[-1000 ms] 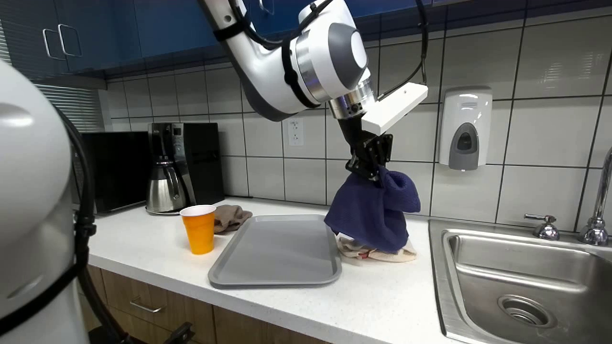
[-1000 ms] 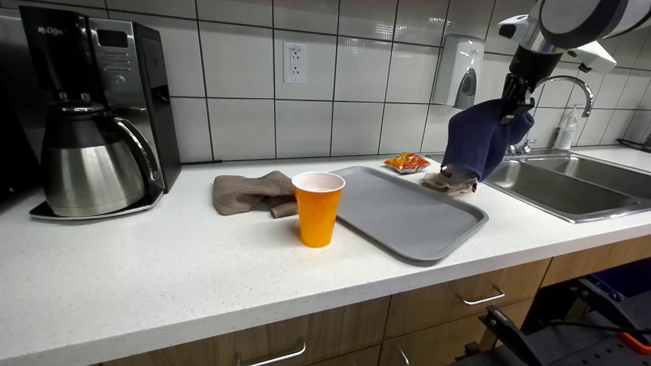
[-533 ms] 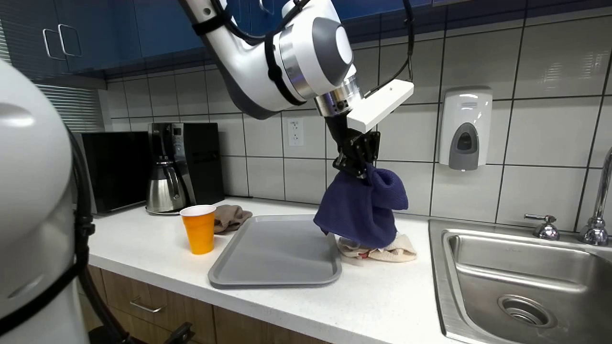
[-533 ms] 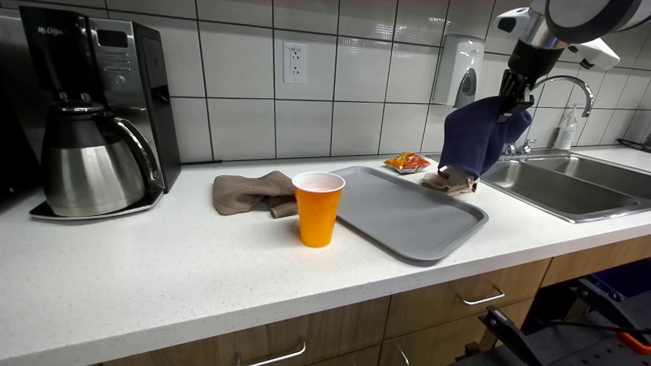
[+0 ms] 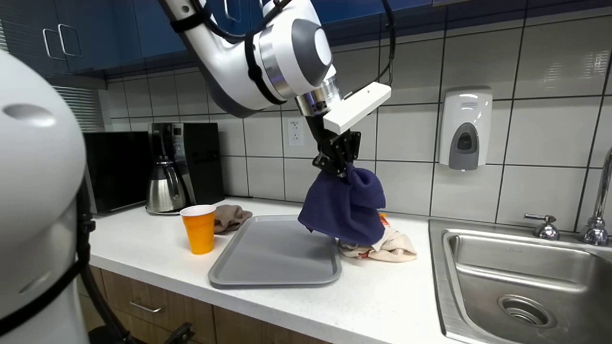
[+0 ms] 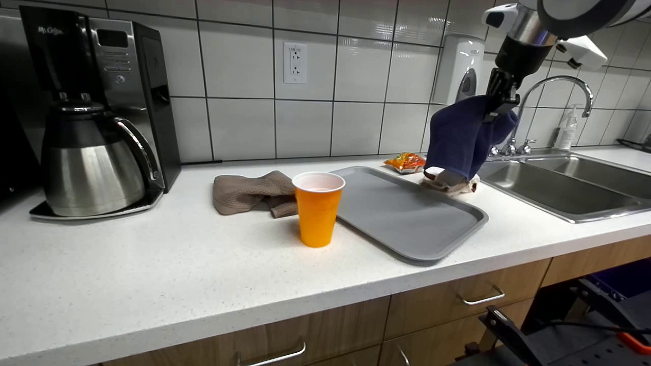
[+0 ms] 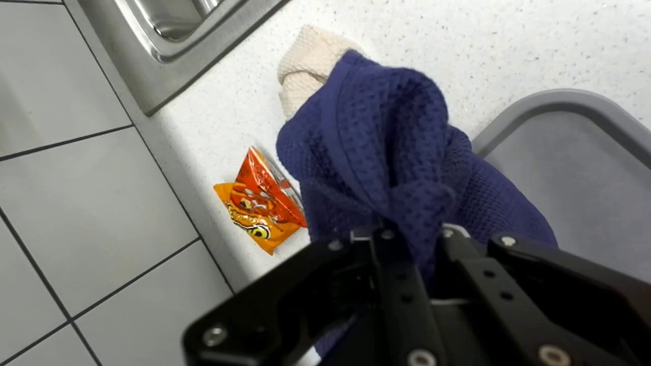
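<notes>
My gripper (image 5: 342, 168) is shut on a bunched part of a dark purple towel (image 5: 342, 205) and holds it hanging above the counter. The towel also shows in an exterior view (image 6: 454, 140) and in the wrist view (image 7: 376, 137), pinched between the fingertips (image 7: 414, 241). A beige cloth (image 5: 398, 247) lies on the counter below the towel, partly hidden by it. I cannot tell whether the towel's lower edge touches it. A grey tray (image 5: 277, 253) lies beside the beige cloth, and the towel overhangs its back corner in view. An orange snack bag (image 7: 262, 203) lies near the wall.
An orange cup (image 6: 318, 213) stands near the tray, with a brown cloth (image 6: 249, 192) behind it. A coffee maker (image 6: 101, 127) stands against the wall. A steel sink (image 5: 516, 267) with a faucet (image 6: 559, 79) is on the far side. A soap dispenser (image 5: 466, 126) hangs on the tiles.
My gripper has moved with the purple towel away from the sink, toward the tray. More of the beige cloth shows, and a bit of the orange bag appears behind the towel. The other things have not moved.
</notes>
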`<action>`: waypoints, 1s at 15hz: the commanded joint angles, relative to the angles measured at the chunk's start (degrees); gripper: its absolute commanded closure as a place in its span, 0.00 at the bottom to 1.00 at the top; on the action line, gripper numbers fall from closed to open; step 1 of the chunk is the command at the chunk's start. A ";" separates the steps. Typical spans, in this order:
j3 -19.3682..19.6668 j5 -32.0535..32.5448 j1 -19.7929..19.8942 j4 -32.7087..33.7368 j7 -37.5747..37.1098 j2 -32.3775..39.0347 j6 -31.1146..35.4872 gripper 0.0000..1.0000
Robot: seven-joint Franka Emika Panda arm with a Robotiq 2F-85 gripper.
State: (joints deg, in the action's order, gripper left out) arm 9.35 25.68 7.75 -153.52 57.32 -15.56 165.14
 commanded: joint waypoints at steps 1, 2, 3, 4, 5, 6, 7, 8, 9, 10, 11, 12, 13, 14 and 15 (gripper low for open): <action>0.55 -6.17 -4.78 -1.14 1.97 -2.57 -3.98 0.98; 0.78 -8.01 -6.08 -1.25 2.61 -2.68 -4.66 0.98; 1.04 -10.33 -7.67 -1.11 3.45 -2.78 -5.61 0.98; 1.11 -12.18 -8.85 -0.95 3.82 -2.71 -6.34 0.98; 1.46 -14.35 -10.20 -0.74 4.91 -2.78 -7.40 0.98; 1.24 -15.62 -10.77 -0.49 4.96 -2.69 -8.18 0.98; 1.05 -16.63 -11.11 -0.37 5.01 -2.69 -8.87 0.98; 0.97 -17.52 -11.48 -0.24 5.08 -2.77 -9.71 0.98; 0.84 -18.02 -11.63 -0.33 4.90 -2.88 -10.11 0.98; 0.79 -18.32 -11.69 -0.25 4.81 -2.95 -10.68 0.98; 0.93 -18.96 -11.91 -0.26 5.01 -3.00 -11.25 0.98; 1.02 -19.53 -12.10 -0.27 5.23 -2.90 -11.69 0.98; 0.88 -19.64 -11.97 -0.16 5.02 -2.64 -12.04 0.98; 0.92 -20.03 -12.00 0.07 5.08 -2.32 -12.63 0.98; 1.05 -20.64 -12.18 0.21 5.41 -2.33 -13.29 0.98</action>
State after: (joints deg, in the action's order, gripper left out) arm 9.80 7.49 -3.69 -153.80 60.00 -16.62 155.00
